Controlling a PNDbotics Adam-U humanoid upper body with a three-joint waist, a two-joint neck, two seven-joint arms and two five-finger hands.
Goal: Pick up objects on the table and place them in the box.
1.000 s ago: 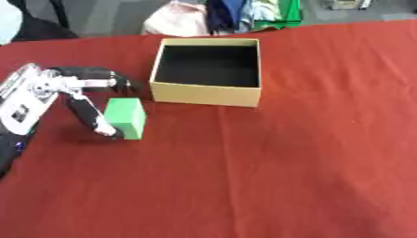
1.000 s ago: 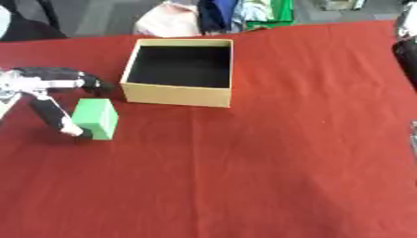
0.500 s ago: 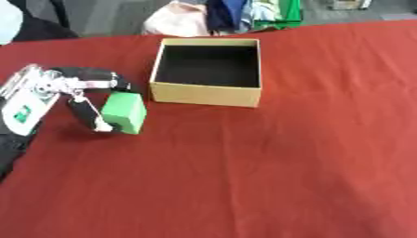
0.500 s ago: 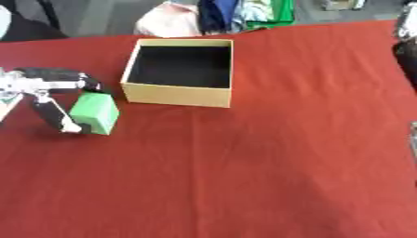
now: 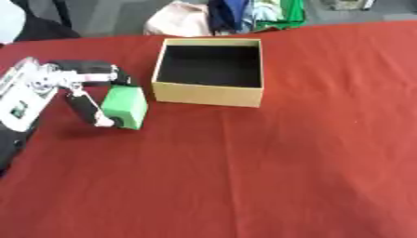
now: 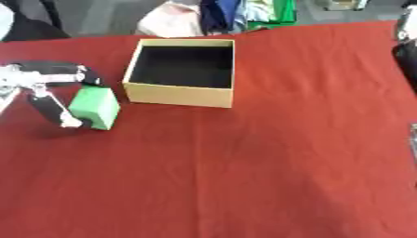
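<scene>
left eye view: left hand (image 5: 61,86) apparently pinches green block (image 5: 124,106).

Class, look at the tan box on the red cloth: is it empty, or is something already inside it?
Empty. The box is open-topped and only its dark bare floor shows. The green block sits outside, held by the left robot hand.

The box (image 5: 210,70) stands open-topped on the red table (image 5: 269,172), its dark inside showing nothing, so entry from above is unblocked. Just left of the box, the green block (image 5: 124,107) and the left hand (image 5: 69,88) pinching it fill the gap beside the box's left wall. In front of the box and to its right the cloth lies bare. Behind the box, bags and clothes (image 5: 224,15) crowd the table's far edge.
</scene>
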